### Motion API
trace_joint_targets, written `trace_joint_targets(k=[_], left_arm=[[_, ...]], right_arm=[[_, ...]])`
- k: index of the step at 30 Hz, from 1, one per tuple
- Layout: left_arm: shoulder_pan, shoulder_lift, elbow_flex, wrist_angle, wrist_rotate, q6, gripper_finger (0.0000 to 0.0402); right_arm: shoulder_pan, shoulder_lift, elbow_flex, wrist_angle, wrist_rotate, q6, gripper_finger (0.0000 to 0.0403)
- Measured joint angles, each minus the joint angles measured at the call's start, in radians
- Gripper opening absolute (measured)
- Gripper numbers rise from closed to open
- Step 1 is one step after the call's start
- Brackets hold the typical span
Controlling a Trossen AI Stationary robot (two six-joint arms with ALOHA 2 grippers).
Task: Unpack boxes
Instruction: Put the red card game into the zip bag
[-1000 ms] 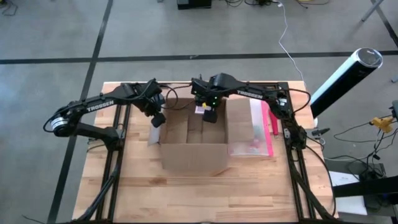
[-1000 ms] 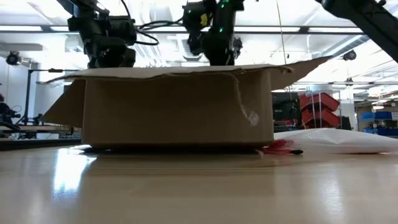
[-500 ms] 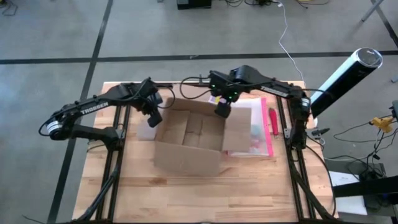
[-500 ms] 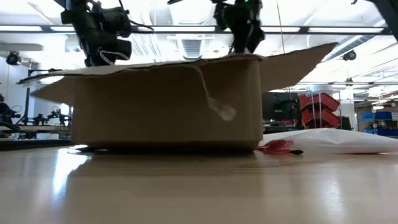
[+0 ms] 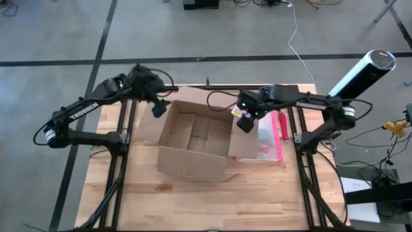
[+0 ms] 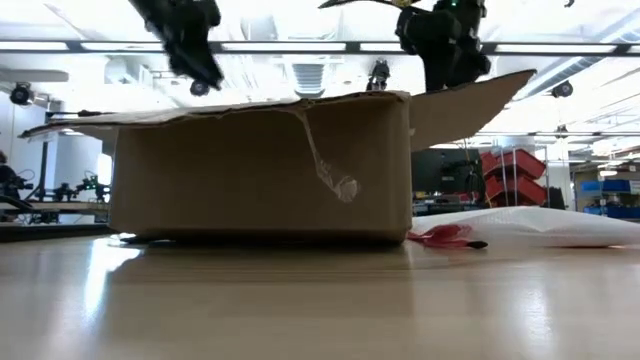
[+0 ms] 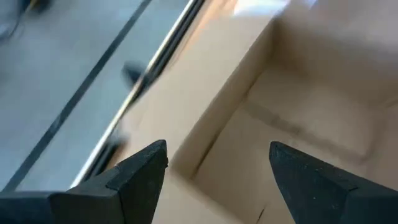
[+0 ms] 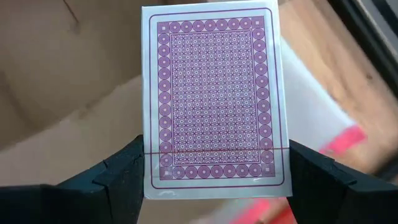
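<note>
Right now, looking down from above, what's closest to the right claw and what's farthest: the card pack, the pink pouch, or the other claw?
1. Card pack: pinched in the right claw itself, above the box's right flap.
2. Pink pouch: just to its right, on the table.
3. Left claw: farthest, over the box's far left corner.

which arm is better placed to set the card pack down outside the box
Right. Its tool is already shut on the card pack, above the box's right flap beside the pouch. The left tool is open and empty at the box's far-left corner.
</note>
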Motion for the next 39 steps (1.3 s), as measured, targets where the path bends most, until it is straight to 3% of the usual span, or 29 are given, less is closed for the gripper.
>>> trace_joint_targets(k=[6, 13, 18, 28, 35, 39], left_arm=[[-0.001, 0.055, 0.033, 0.27, 0.318, -0.107, 0.0272], [-0.002, 0.145, 0.018, 0.489, 0.531, -0.239, 0.0274], [-0.003, 0.208, 0.018, 0.633, 0.693, -0.335, 0.0301], [-0.005, 0.312, 0.018, 0.766, 0.772, -0.409, 0.0383], [-0.023, 0.388, 0.017, 1.072, 0.873, -0.626, 0.0391], [-0.033, 0.407, 0.017, 1.12, 0.874, -0.656, 0.0391]], right_arm=[[0.044, -0.078, -0.126, 0.393, -0.032, 0.074, 0.0284], [0.056, -0.077, -0.129, 0.669, -0.031, 0.078, 0.0284], [0.056, -0.074, -0.129, 0.815, -0.031, 0.061, 0.0284], [0.056, -0.074, -0.129, 0.959, -0.023, 0.051, 0.0284], [0.056, -0.056, -0.129, 0.996, -0.019, 0.051, 0.0284], [0.056, -0.047, -0.129, 1.012, -0.023, 0.055, 0.0284]])
